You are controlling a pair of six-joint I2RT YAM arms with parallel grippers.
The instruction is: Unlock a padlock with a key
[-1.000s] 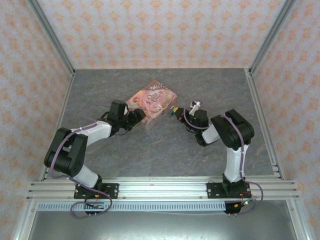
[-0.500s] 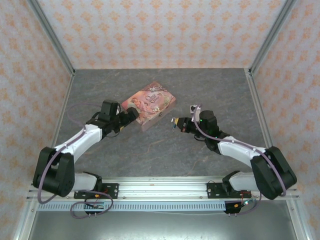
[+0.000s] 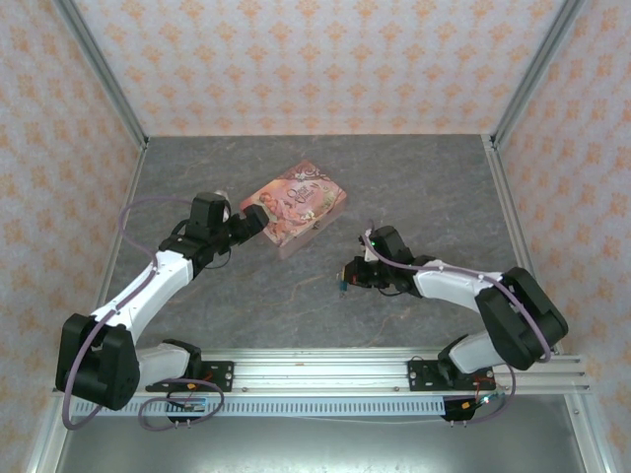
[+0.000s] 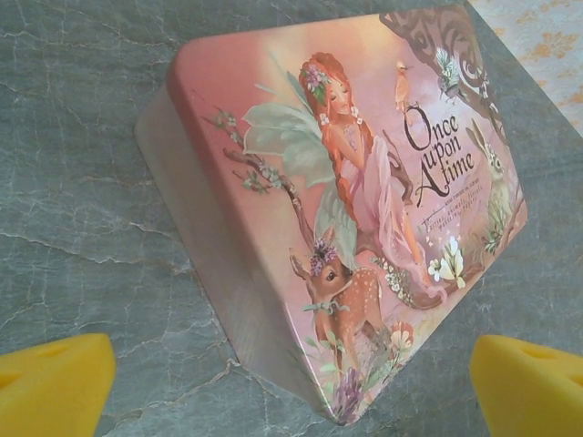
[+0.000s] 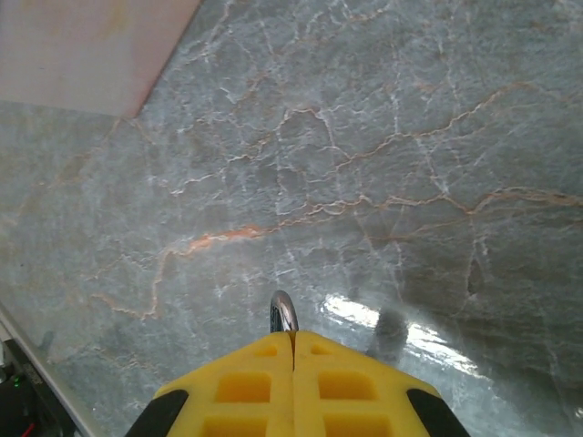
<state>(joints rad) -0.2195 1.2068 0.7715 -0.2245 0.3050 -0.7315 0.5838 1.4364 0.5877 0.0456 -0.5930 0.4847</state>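
My right gripper point(image 3: 347, 276) point(image 5: 293, 339) is shut low over the middle of the table. A curved metal loop point(image 5: 284, 314) pokes out between its yellow fingertips. A small teal bit at its tip is the padlock point(image 3: 340, 286), whose body is hidden by the fingers. My left gripper point(image 3: 251, 222) point(image 4: 291, 401) is open at the near-left corner of the pink picture-printed tin point(image 3: 294, 205) point(image 4: 364, 191). Its yellow pads point(image 4: 55, 382) stand wide apart on either side of that corner, not touching it.
The tin lies flat on the grey marbled table point(image 3: 296, 315), left of centre. Metal frame posts and patterned walls close in the left, right and back. A rail point(image 3: 315, 370) runs along the near edge by the arm bases.
My right gripper has swung away from the tin's right corner, toward the near middle of the table and lower. My left gripper has drawn back a little to the left of the tin.
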